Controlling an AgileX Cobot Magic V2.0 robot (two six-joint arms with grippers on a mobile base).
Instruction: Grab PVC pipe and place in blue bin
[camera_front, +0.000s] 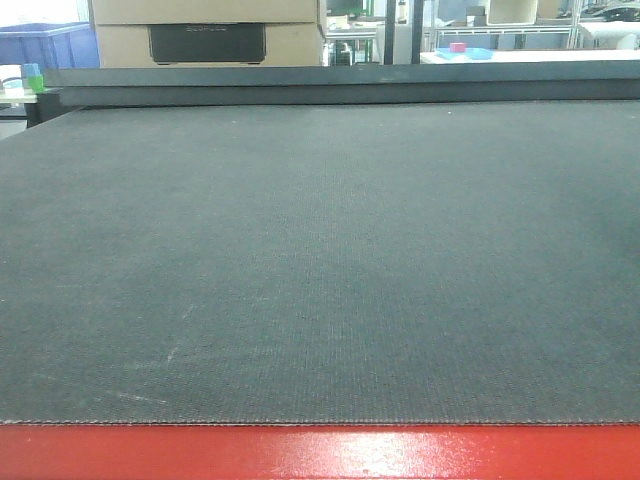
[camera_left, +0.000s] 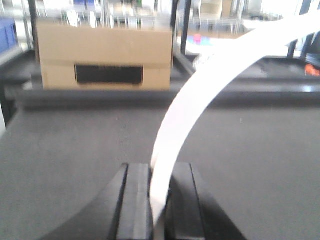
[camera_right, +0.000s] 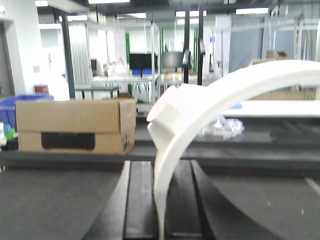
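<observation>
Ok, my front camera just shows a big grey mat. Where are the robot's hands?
Observer: The left wrist camera shows the left hand with a curved white piece at its fingers.
Operator: And the other hand?
Observer: The right hand has a white piece at its fingers too, arching up to the right.
Operator: Anything behind it?
Observer: Some crumpled clear plastic lies on a far surface.

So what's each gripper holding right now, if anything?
Left gripper has a curved white piece at its fingers; right gripper likewise. Whether it's one piece or two, and whether held or part of the grippers, cannot tell.
</observation>
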